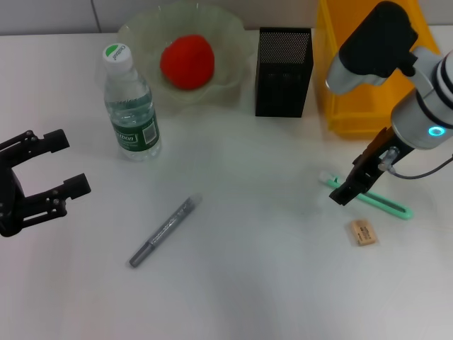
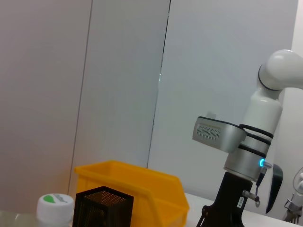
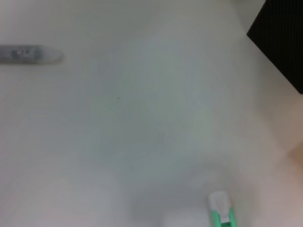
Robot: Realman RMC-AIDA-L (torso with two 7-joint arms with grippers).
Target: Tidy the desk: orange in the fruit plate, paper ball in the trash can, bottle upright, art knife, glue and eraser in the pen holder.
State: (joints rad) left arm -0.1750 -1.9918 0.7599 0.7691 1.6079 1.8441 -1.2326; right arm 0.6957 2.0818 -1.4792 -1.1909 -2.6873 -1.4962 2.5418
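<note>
The orange [image 1: 187, 61] lies in the glass fruit plate [image 1: 233, 35] at the back. The bottle [image 1: 131, 106] stands upright left of it. The black mesh pen holder [image 1: 283, 71] stands right of the plate. A green art knife [image 1: 386, 203] lies at the right, with a tan eraser [image 1: 363, 232] just in front of it. A grey glue pen [image 1: 164, 231] lies mid-table. My right gripper [image 1: 347, 191] hangs over the knife's left end [image 3: 221, 213]. My left gripper [image 1: 74, 163] is open and empty at the left edge. No paper ball is in view.
A yellow bin [image 1: 368, 78] stands at the back right beside the pen holder. The left wrist view shows the bin [image 2: 132, 184], the pen holder [image 2: 102, 205], the bottle cap [image 2: 56, 203] and the right arm [image 2: 246, 156].
</note>
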